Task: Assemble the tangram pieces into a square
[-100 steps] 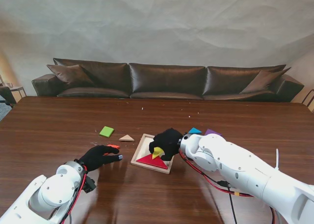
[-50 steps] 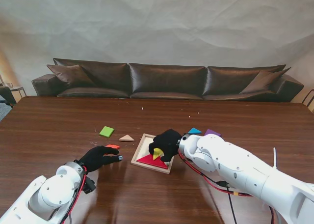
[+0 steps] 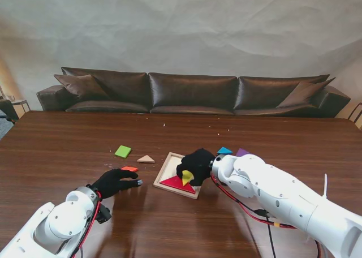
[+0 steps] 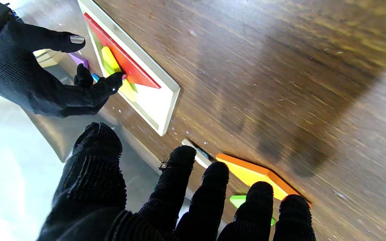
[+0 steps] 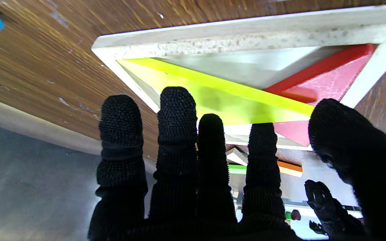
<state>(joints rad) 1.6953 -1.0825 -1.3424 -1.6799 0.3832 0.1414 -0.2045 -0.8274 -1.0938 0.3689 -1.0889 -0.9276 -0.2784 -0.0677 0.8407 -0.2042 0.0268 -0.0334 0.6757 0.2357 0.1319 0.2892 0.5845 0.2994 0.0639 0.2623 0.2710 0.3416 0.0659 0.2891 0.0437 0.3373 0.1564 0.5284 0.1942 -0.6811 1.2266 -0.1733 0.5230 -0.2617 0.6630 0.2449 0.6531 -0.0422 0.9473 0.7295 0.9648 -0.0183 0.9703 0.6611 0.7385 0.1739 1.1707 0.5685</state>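
Note:
The white wooden tray (image 3: 163,170) lies at the table's middle with a red triangle (image 3: 176,184) flat in its near corner. A yellow triangle (image 3: 187,176) leans tilted in the tray, one edge over the red triangle (image 5: 327,78). My right hand (image 3: 197,165) hovers over the tray with its fingers part closed. Its index fingertip (image 4: 117,78) touches the yellow triangle (image 4: 111,63) and its thumb stands apart. My left hand (image 3: 116,181) hovers open above the table left of the tray, fingertips beside an orange piece (image 4: 250,174).
A green square (image 3: 123,151) and a tan triangle (image 3: 146,159) lie left of the tray, farther from me. A blue piece (image 3: 224,150) and a purple piece (image 3: 243,153) lie behind my right arm. A dark sofa runs beyond the table's far edge.
My right hand has shifted slightly right over the tray, and the yellow triangle now leans in the tray. My left hand has barely moved.

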